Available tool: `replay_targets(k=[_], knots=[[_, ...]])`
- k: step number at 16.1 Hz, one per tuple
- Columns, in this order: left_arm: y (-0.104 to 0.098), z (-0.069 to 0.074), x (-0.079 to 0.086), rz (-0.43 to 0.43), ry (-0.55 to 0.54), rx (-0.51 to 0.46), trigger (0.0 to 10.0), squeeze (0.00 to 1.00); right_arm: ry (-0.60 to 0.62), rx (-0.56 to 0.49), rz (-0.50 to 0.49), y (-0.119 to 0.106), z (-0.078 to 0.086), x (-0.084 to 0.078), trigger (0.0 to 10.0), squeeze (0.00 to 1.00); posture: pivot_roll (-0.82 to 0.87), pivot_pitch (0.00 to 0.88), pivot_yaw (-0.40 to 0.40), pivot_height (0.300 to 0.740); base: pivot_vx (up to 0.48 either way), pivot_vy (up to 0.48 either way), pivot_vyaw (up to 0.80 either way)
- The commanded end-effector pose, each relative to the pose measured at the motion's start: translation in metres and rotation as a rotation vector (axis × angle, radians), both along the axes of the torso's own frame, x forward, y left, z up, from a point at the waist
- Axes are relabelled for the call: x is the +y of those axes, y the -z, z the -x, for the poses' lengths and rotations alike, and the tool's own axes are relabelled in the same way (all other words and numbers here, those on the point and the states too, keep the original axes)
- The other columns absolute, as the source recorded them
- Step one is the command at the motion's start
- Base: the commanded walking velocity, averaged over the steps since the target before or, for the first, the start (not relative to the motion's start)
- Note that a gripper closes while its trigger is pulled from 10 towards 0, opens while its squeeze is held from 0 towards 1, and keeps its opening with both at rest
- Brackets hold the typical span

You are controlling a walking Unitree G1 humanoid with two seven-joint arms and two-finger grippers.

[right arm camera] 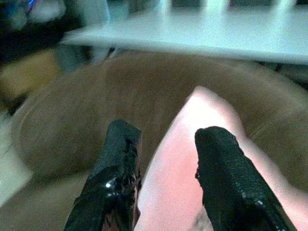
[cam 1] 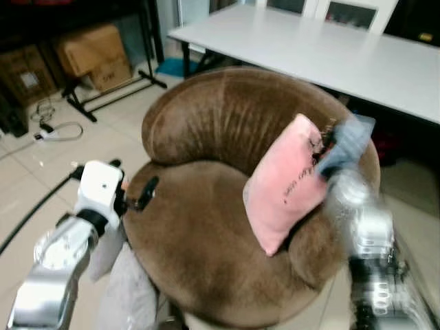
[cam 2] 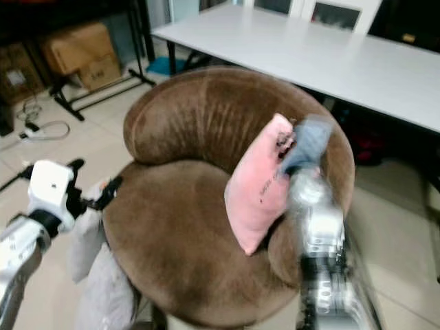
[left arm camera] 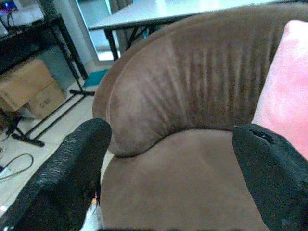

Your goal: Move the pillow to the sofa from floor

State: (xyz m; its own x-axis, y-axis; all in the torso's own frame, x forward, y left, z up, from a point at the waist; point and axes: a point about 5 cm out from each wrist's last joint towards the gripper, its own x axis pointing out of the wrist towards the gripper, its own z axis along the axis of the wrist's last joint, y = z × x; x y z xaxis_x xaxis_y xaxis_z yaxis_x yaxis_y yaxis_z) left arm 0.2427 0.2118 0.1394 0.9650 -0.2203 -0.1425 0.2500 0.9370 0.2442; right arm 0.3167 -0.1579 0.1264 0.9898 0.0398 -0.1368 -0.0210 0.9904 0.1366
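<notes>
The pink pillow (cam 1: 287, 182) stands on its edge on the brown sofa (cam 1: 206, 234), leaning against the right armrest, its long axis running up from the seat toward the top of the backrest. The right gripper (right arm camera: 166, 178) is nearest, at the pillow's upper edge, its fingers parted in front of the fabric; they do not pinch it. The left gripper (left arm camera: 168, 173) hangs open at the seat's left edge, well apart from the pillow.

Even indoor light; right gripper (cam 1: 328, 148) motion-blurred; right wrist view soft, table overexposed.
</notes>
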Motion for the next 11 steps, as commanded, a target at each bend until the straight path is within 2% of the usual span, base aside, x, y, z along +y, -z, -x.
replay_targets(k=[1,4,6,11], knots=[[-0.001,0.001,0.0,-0.012,-0.014,-0.01,10.0,0.0,-0.031,-0.05,0.011,-0.018,0.001,0.007,10.0,0.0,-0.02,0.0,-0.007,0.74,0.0,0.0,0.0],[-0.001,0.006,0.001,-0.011,-0.044,-0.011,10.0,0.0,-0.041,0.003,0.038,-0.004,0.031,0.02,10.0,0.0,-0.02,0.0,-0.011,0.74,-0.169,0.0,0.0],[0.0,0.006,0.001,-0.013,-0.056,-0.01,10.0,0.0,-0.029,0.033,0.026,-0.002,0.036,0.022,10.0,0.0,-0.02,0.0,-0.012,0.74,-0.264,0.0,0.0],[0.001,0.005,-0.001,-0.021,-0.062,-0.012,10.0,0.0,-0.03,0.066,0.07,-0.003,0.038,0.019,10.0,0.0,-0.02,0.0,-0.018,0.74,-0.264,0.0,0.0]])
